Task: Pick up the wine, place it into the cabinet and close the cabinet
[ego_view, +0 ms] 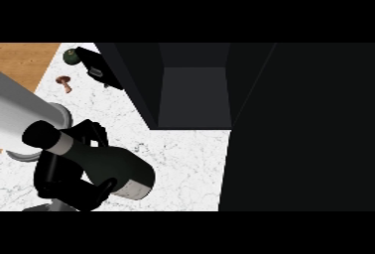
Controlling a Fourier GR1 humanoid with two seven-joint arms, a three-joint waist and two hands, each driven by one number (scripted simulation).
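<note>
The wine bottle (113,166) is dark green with a black cap and pale bands at its neck and base. It lies tilted at the lower left, cap toward the left and base toward the right. My left hand (73,194) is shut on it, with black fingers curling round the body from behind and below. Its grey forearm (22,111) comes in from the bottom edge. The black cabinet (194,94) stands open at top centre, up and to the right of the bottle, showing a grey shelf inside. Its open door (300,129) fills the right side. No right hand shows.
On the white marble counter (183,163), a small brown object (64,83) lies at the upper left. A dark green round object (71,56) and a black shape (99,72) sit beside the cabinet's left wall. A wooden surface (26,62) shows past the counter's edge.
</note>
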